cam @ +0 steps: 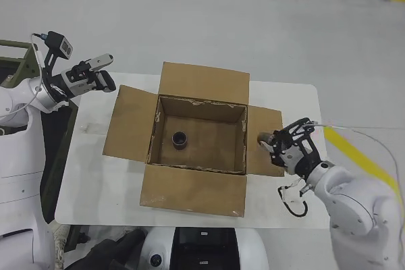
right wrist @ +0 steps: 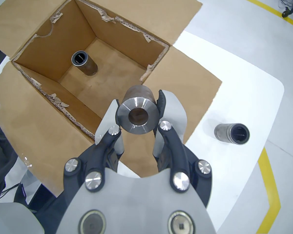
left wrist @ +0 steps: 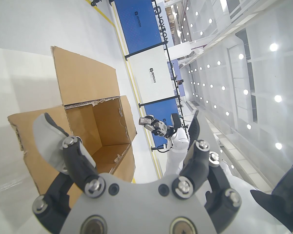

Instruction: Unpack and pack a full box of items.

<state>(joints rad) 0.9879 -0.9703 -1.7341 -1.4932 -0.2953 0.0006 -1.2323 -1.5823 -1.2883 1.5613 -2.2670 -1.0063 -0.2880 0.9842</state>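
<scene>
Box: brown cardboard, standing open-topped at the middle of the table. All four flaps are spread outward. Torn paper strips hang along the inner rim.

Boxed cylinder: dark metal sleeve with a round bore. It stands on end on the box floor, near the left wall.

Held cylinder: hollow metal piece whose bright machined end face is turned toward the right wrist camera. It is clamped across its body and hangs above the right flap, just outside the box opening.

Right gripper: both fingers are closed in to the cylinder's width, one pad pressed on each side of it. It is positioned over the right flap, clear of the box interior.

Loose cylinder: grey metal sleeve with a dark bore. It stands on end on bare tabletop beside the right flap, apart from the cardboard and well apart from the other two cylinders.

Left gripper: fingers are spread wide with nothing between them. It is raised at the table's far left corner, beside the left flap and apart from the box.

Table: white top with rounded corners. Clear film is wrinkled along the edge beyond the left flap.

Floor: pale grey, with a yellow line running past the table's right side.
</scene>
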